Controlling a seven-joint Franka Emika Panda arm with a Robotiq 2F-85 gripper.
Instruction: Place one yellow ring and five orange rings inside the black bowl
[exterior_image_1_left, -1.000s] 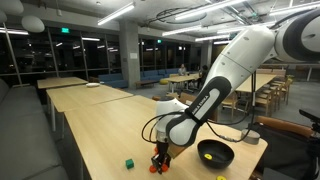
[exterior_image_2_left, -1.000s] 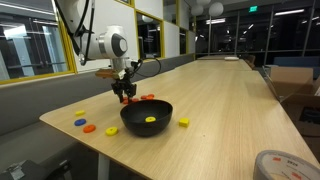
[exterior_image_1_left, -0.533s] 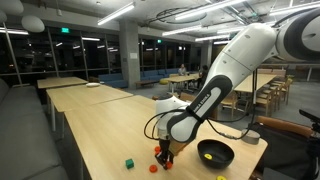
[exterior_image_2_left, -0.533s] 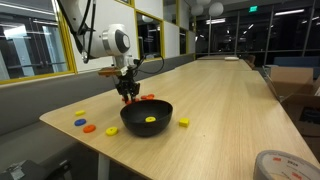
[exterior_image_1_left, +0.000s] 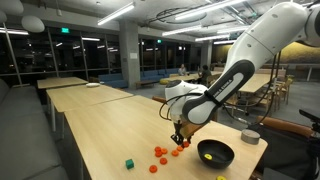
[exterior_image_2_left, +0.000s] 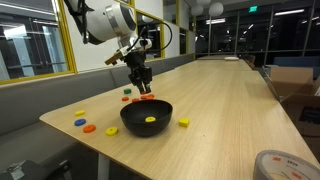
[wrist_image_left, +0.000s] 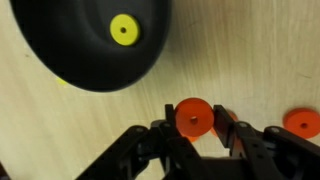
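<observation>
Orange ring (wrist_image_left: 193, 117) pinched flat between the 2 fingers (wrist_image_left: 236, 138) of the gripper (wrist_image_left: 194, 124), jaws closed on its rim from either side. Carried clear of the pale wooden table (exterior_image_1_left: 100, 130), with bare wood showing under the fingertips in the wrist view.

Ahead of the fingertips and off to 1 side, the black bowl (wrist_image_left: 80, 45), its near rim a short way from the held ring and not touching it. Inside it the yellow ring (wrist_image_left: 123, 29), lying flat and away from the rim. Just outside 1 finger, 1 of the loose orange rings (wrist_image_left: 302, 122) flat on the wood, apart from the gripper. Lower than the fingers in an exterior view, a few more of them scattered close together, and a green cube (exterior_image_1_left: 128, 163) farther out past those.

Table edge close behind the bowl, on the side away from the fingers. Long open stretch of tabletop the other way.

Arm (exterior_image_1_left: 240, 70) bent at the elbow, forearm sloping down toward the table, wrist turned so the fingers point down at a slight tilt.
</observation>
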